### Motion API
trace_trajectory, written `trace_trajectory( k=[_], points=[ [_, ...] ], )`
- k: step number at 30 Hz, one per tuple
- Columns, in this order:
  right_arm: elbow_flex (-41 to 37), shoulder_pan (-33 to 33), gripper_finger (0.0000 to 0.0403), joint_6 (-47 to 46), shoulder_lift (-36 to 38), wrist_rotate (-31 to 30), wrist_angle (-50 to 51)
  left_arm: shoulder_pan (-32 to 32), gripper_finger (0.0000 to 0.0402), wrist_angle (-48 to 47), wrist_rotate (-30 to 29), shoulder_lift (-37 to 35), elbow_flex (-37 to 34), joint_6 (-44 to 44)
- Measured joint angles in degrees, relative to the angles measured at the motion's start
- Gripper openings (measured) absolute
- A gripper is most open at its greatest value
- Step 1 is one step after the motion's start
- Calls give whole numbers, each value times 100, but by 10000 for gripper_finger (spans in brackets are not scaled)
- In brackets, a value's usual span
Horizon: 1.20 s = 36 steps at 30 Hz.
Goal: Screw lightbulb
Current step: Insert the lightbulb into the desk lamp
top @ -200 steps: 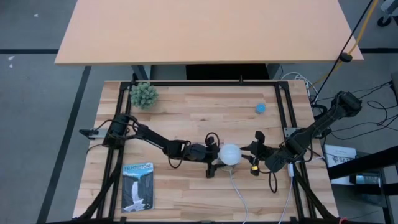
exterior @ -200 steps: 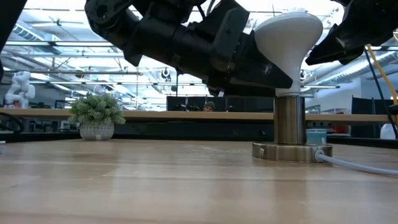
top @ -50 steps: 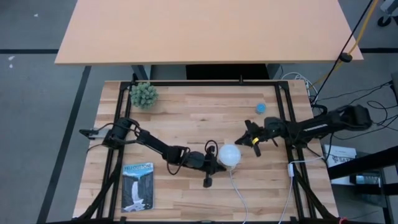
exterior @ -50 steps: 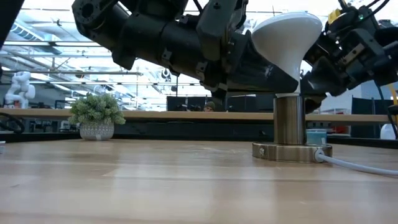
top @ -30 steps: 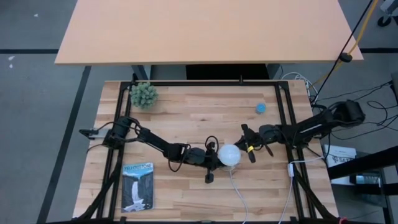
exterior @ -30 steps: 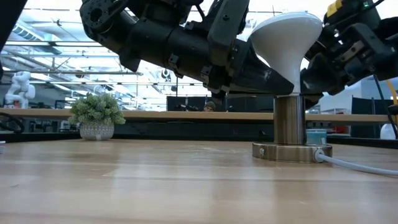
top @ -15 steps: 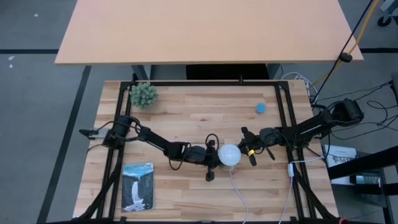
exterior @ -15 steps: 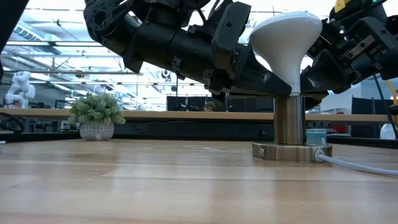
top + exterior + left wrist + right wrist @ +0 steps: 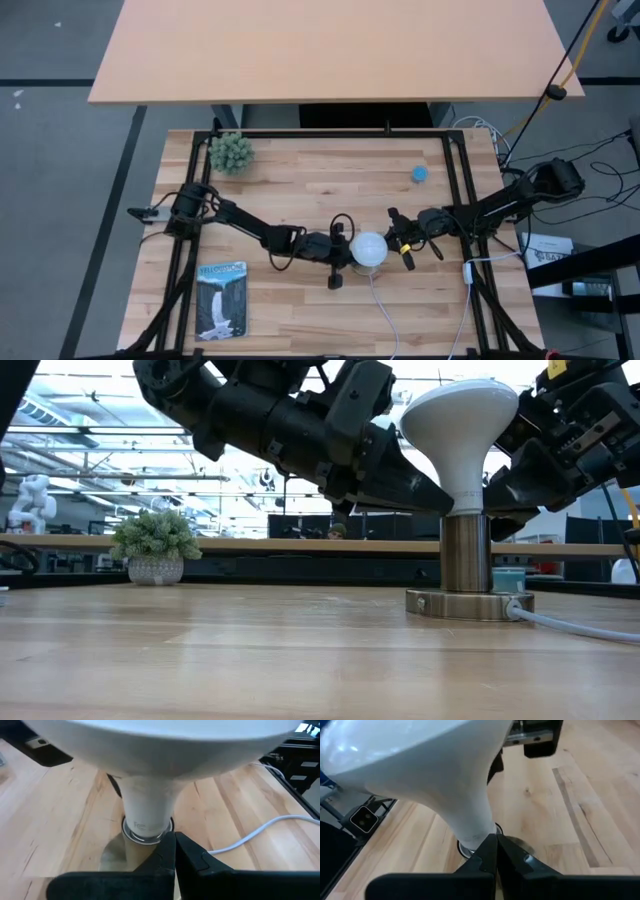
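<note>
Standing upright in the socket [image 9: 468, 575], the bulb [image 9: 462, 422] has its round white dome on top and its narrow neck going down into the silver post. The socket sits near the middle of the table [image 9: 300, 200], a bit toward the front, and a white cord [image 9: 385, 315] runs off from its base to the front edge.

On one side of the bulb is the left gripper [image 9: 343, 255]. Its arm stretches low across the table from the left edge. On the other side is the right gripper [image 9: 396, 240]. Its arm reaches in from the right edge, also low and nearly flat. Both tips sit right next to the bulb.

From above, the bulb looks like a plain white ball between two dark arms. The low view shows its cone shape and the post under it, with both dark grippers at the height of the neck. The left wrist view looks up under the dome at the neck going into the socket's ring, and the left fingers [image 9: 165, 855] are pressed together just in front of it. The right wrist view shows the same from the other side, with the right fingers [image 9: 490, 852] also pressed together close to the neck. Neither gripper holds anything.

Farther off, a small plant [image 9: 231, 152] stands at the back left, a blue thing [image 9: 419, 173] lies at the back right, and a booklet [image 9: 221, 298] lies at the front left.
</note>
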<state>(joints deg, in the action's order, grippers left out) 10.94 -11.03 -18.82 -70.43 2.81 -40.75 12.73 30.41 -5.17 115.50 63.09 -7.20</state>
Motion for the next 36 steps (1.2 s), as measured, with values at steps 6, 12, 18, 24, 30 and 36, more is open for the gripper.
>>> trace_trajectory(
  k=[6,12,18,24,30,36],
  points=[
    [0,-33,0,-47,0,11,29,-5,0,-4,2,0,0,0],
    [0,-205,0,-152,0,22,70,-89,0,-8,1,0,0,9],
    [0,-304,0,-198,0,20,87,-164,0,-101,0,0,0,9],
    [0,-353,0,-327,2,13,374,-163,0,-123,-2,0,0,17],
    [-2,-372,0,-439,2,-615,616,-157,0,-184,124,9,0,2],
    [-2,-372,0,-168,2,-907,189,-146,0,-154,268,4,0,-23]
  ],
)
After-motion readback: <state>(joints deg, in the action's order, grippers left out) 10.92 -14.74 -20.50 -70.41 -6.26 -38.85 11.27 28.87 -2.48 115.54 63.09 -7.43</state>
